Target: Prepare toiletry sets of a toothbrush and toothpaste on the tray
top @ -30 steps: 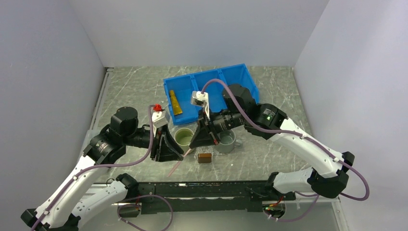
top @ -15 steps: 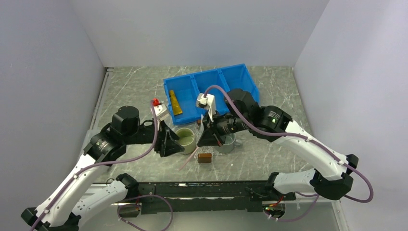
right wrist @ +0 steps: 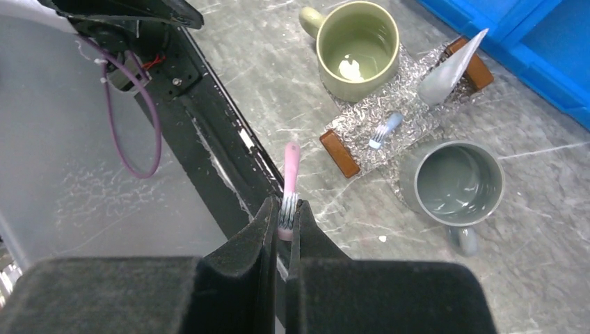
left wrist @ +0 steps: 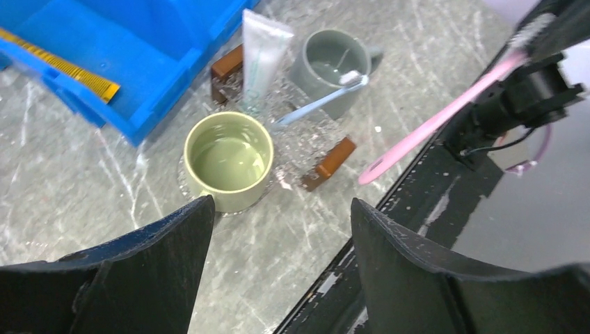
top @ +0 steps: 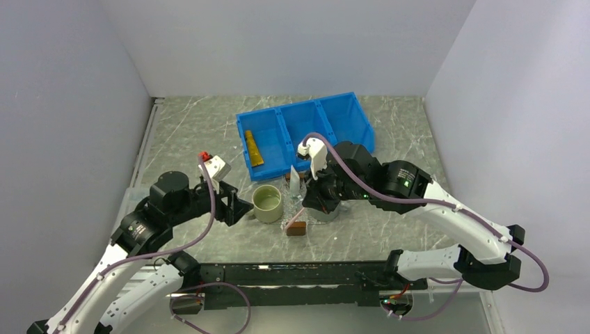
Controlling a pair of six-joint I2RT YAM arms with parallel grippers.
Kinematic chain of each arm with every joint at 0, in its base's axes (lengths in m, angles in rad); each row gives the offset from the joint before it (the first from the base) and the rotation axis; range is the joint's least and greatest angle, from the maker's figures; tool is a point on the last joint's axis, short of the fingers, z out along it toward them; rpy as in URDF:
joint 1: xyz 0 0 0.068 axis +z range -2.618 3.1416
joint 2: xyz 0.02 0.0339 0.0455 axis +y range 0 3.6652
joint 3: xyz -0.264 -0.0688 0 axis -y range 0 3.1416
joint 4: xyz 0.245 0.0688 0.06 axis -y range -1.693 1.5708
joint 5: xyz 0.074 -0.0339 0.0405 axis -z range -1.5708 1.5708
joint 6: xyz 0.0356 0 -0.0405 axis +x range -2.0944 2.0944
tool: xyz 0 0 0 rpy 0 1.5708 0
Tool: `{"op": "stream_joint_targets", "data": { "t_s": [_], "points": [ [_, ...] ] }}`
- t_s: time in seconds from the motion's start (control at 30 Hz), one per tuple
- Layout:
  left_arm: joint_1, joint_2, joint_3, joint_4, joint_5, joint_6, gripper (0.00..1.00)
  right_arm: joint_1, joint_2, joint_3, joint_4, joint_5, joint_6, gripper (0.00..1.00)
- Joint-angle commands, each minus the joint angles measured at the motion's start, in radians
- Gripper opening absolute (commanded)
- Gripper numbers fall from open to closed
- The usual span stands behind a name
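My right gripper [right wrist: 286, 211] is shut on the bristle end of a pink toothbrush [right wrist: 291, 167], whose handle points down and left over the table. In the left wrist view the same toothbrush [left wrist: 431, 125] hangs in the air to the right of the tray. The clear tray [right wrist: 379, 104], with a brown handle [right wrist: 339, 153] at each end, carries a white toothpaste tube [right wrist: 449, 69] and a blue toothbrush [right wrist: 383, 131]. A yellow toothpaste tube [top: 254, 147] lies in the blue bin [top: 348, 111]. My left gripper [top: 235, 207] is open and empty, left of the green mug [top: 267, 202].
A green mug [left wrist: 229, 158] stands on the tray's left end, and a grey mug [left wrist: 332, 66] stands on its right end. The black base rail [right wrist: 209, 132] runs along the near edge. The blue three-compartment bin sits behind the tray.
My left gripper opened, let go of the pink toothbrush and drew back to the left. The right gripper kept hold of it and carried it right, toward the tray.
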Motion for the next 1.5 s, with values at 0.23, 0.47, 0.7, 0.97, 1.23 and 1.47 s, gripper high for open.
{"op": "stream_joint_targets", "data": {
  "t_s": [0.23,0.47,0.7,0.97,1.23,1.47],
  "points": [
    [0.000,-0.044,-0.050,0.031,-0.161,0.027,0.78,0.101,-0.102,-0.103,0.048,0.280,0.126,0.00],
    [0.002,-0.046,-0.051,0.031,-0.170,0.028,0.78,0.106,-0.158,-0.200,0.108,0.342,0.172,0.00],
    [0.006,-0.049,-0.053,0.022,-0.180,0.024,0.78,0.124,-0.121,-0.179,0.130,0.373,0.154,0.00],
    [0.008,-0.066,-0.055,0.017,-0.209,0.022,0.78,0.246,0.033,-0.047,0.023,0.528,0.158,0.00],
    [0.008,-0.083,-0.058,0.011,-0.229,0.015,0.78,0.312,0.197,0.076,-0.078,0.640,0.167,0.00],
    [0.008,-0.087,-0.057,0.008,-0.230,0.017,0.79,0.333,0.304,0.156,-0.154,0.692,0.169,0.00]
  ]
}}
